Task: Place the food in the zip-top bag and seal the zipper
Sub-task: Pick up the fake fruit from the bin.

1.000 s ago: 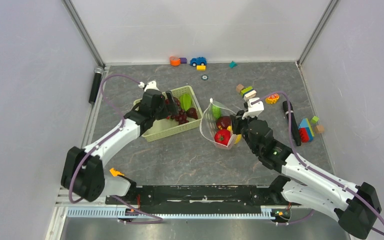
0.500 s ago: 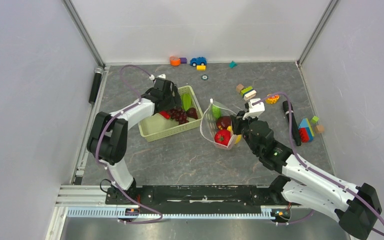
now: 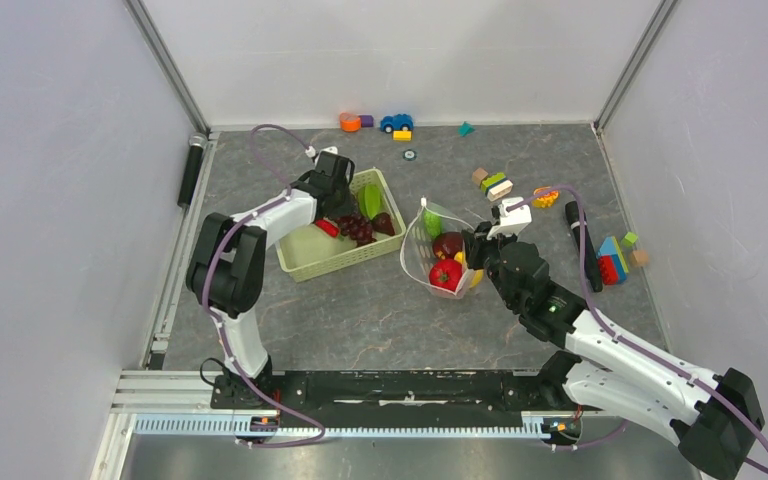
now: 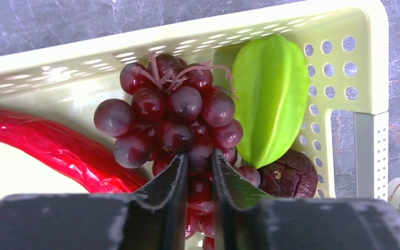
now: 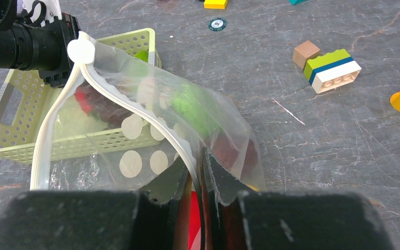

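In the pale green basket (image 3: 312,262) at left: left gripper (image 4: 199,179) pinched narrow on the lower grapes of the grape bunch (image 4: 172,112). Hemmed in by a long red piece (image 4: 57,148) touching on one side, and a green ribbed piece (image 4: 271,99) and a dark brown piece (image 4: 289,174) on the other. Just beside the basket, zip-top bag (image 5: 151,135) gaping open, round red piece (image 3: 445,274) inside, zipper (image 5: 57,125) curving down from the slider tab (image 5: 80,50). Right gripper (image 5: 200,179) clamped tight on the bag's rim. Farther right, loose building blocks (image 5: 332,70), close together.

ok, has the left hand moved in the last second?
Yes. In the top view the left hand has shifted toward the far rim of the green basket and now grips the grape bunch.
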You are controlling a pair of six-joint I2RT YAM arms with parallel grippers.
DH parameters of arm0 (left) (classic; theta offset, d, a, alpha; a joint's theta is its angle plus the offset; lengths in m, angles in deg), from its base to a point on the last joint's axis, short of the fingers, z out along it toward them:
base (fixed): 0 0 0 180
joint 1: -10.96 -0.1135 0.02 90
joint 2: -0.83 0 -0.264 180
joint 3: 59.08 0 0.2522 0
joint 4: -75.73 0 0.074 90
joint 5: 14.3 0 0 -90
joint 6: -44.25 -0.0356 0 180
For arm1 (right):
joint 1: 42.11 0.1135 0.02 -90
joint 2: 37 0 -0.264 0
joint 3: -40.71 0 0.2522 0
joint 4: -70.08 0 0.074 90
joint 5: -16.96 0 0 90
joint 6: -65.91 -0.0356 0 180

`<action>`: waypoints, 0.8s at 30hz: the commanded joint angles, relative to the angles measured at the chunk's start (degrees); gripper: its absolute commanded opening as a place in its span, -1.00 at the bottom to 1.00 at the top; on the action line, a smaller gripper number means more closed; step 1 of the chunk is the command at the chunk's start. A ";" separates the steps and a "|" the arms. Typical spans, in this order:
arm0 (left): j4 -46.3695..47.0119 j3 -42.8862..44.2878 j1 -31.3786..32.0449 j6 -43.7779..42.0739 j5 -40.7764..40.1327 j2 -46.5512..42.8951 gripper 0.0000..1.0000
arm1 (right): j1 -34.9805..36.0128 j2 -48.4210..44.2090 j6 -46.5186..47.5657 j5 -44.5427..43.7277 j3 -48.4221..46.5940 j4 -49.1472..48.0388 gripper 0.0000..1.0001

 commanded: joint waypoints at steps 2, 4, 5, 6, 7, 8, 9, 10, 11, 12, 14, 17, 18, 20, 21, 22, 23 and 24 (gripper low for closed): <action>-1.78 1.23 -0.38 -2.24 -1.95 0.73 -0.95 | 0.05 -0.59 0.37 -0.90 0.02 -2.01 -0.65; -0.45 -0.45 -0.26 -2.52 -1.57 -1.42 -0.96 | 0.00 -0.42 0.41 -1.12 0.19 -2.23 -0.65; 0.89 -1.54 -0.31 -2.57 -1.42 -2.62 -0.96 | 0.01 -0.26 0.39 -1.15 0.11 -2.24 -0.65; 2.02 -2.79 -0.27 -2.61 -1.31 -4.11 -0.96 | -0.01 -0.17 0.39 -1.15 0.03 -2.20 -0.65; 2.69 -3.88 -0.26 -2.57 -1.25 -5.30 -0.96 | 0.00 -0.07 0.35 -1.10 0.02 -2.24 -0.65; 3.38 -4.76 -0.28 -2.55 -1.29 -6.88 -0.96 | 0.01 -0.02 0.36 -1.05 -0.02 -2.24 -0.65; 3.96 -5.69 -0.29 -2.57 -1.25 -8.10 -0.96 | -0.01 0.07 0.40 -1.10 0.00 -2.24 -0.64; 4.54 -6.50 -0.29 -2.59 -1.21 -9.47 -0.96 | 0.00 0.18 0.39 -1.19 0.02 -2.31 -0.65; 4.83 -7.08 -0.31 -2.69 -1.17 -10.84 -0.96 | 0.00 0.26 0.35 -1.28 0.02 -2.27 -0.65; 4.85 -7.55 -0.31 -2.74 -1.28 -12.17 -0.96 | -0.01 0.45 0.35 -1.26 -0.07 -2.24 -0.64; 4.85 -8.36 -0.26 -2.66 -1.09 -14.51 -0.96 | -0.01 0.64 0.35 -1.23 -0.15 -2.22 -0.64; 4.85 -9.42 -0.23 -2.42 -0.49 -17.82 -0.96 | 0.00 0.81 0.38 -1.48 -0.17 -2.24 -0.64; 4.88 -9.79 -0.17 -2.27 -0.23 -19.10 -0.96 | -0.01 0.85 0.37 -1.53 -0.18 -2.21 -0.64; 4.81 -10.47 -0.17 -2.02 0.64 -21.51 -0.96 | -0.01 0.98 0.28 -1.41 -0.24 -2.20 -0.64; 4.85 -10.83 -0.13 -1.77 1.20 -22.94 -0.96 | -0.01 0.94 0.26 -1.37 -0.24 -2.22 -0.64; 4.85 -11.13 -0.06 -1.57 2.07 -24.22 -0.96 | -0.05 0.99 0.32 -1.36 -0.24 -2.18 -0.64; 4.96 -11.39 0.05 -1.42 2.64 -25.71 -0.96 | -0.01 0.99 0.27 -1.36 -0.29 -2.22 -0.64; 4.94 -11.66 0.26 -1.33 3.36 -27.06 -0.96 | 0.01 0.99 0.28 -1.45 -0.24 -2.22 -0.63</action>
